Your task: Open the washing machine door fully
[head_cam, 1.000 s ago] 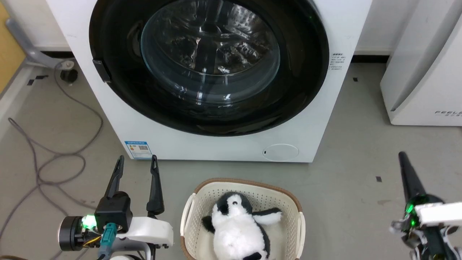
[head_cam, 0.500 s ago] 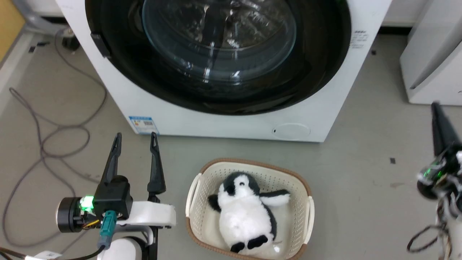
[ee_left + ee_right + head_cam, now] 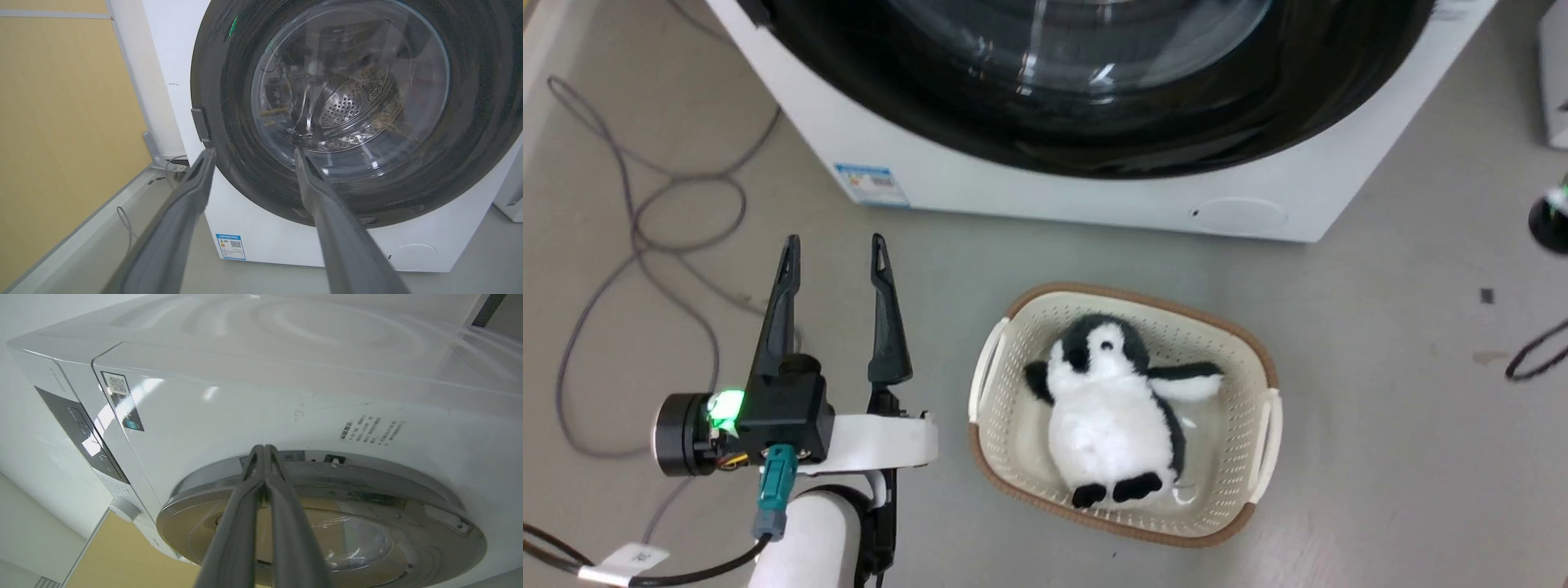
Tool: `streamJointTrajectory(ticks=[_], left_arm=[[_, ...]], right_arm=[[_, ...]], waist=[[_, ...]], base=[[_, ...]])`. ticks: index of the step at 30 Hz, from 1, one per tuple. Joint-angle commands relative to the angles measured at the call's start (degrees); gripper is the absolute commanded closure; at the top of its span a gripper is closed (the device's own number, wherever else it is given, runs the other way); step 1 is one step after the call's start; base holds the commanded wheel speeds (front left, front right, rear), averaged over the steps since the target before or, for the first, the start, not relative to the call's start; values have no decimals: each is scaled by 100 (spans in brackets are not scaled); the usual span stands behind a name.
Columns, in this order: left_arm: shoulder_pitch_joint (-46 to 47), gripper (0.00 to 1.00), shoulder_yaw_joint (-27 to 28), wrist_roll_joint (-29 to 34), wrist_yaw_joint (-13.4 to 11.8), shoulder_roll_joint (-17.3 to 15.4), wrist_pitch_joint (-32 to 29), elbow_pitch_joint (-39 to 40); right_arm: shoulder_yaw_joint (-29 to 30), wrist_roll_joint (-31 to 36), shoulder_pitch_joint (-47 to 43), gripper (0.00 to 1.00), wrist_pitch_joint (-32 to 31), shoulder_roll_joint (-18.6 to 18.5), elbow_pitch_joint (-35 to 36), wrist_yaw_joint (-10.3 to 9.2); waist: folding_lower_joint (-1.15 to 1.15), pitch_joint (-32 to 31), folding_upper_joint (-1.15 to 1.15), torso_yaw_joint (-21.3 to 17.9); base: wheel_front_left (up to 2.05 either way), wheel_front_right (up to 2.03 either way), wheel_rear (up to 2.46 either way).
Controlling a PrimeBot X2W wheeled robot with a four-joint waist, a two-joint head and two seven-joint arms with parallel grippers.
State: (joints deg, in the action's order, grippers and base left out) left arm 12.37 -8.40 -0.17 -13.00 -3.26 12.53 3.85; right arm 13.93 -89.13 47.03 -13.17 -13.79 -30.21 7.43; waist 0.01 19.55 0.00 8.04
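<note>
Washing machine door [image 3: 226, 102], a glossy black disc with a bulging clear glass bowl [image 3: 347, 81] at its centre, lies flat against the front of the white washing machine [image 3: 261, 245] and spans nearly its whole width. The perforated steel drum [image 3: 351, 104] shows through the glass. A small grey tab [image 3: 200, 124] sits on the door's edge at the left of the left wrist view. Low on the machine's front are a blue label [image 3: 231, 246] and a round flap [image 3: 410, 255].

The left gripper [image 3: 835, 241] hangs over the grey floor [image 3: 1380, 367] in front of the machine and apart from it. Its two dark fingers are spread wide with nothing between them, and they point toward the label.

The right gripper [image 3: 264, 451] has its fingers pressed together at the tips and holds nothing. In the right wrist view those tips lie over the white front panel just beside the door's grey rim, near some small printed text [image 3: 367, 430]. Whether they touch the panel cannot be told. A dark control strip [image 3: 81, 433] and a white knob [image 3: 121, 508] show at that view's left.

On the floor before the machine stands a cream basket [image 3: 1127, 292] with a brown rim. A black-and-white plush penguin [image 3: 1107, 408] lies on its back inside it. Grey cables [image 3: 742, 200] loop across the floor on the left.
</note>
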Motion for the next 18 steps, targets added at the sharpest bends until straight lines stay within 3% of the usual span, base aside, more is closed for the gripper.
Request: streamJointTrajectory(ticks=[1, 10, 18], left_arm=[[122, 0, -27, -4, -56, -17, 61, 41], [329, 0, -167, -40, -198, -3, 168, 70], [452, 0, -227, -52, -311, 6, 247, 69]], right_arm=[[-27, -190, 268, 100, -61, -79, -142, 5], [-465, -229, 1247, 100, -290, -411, -872, 5], [-847, -321, 1590, 100, -623, -457, -1127, 6]], waist=[[-1, 149, 0, 119], [-1, 512, 0, 350], [-1, 675, 0, 439]], base=[[0, 0, 0], [0, 0, 0], [0, 0, 0]])
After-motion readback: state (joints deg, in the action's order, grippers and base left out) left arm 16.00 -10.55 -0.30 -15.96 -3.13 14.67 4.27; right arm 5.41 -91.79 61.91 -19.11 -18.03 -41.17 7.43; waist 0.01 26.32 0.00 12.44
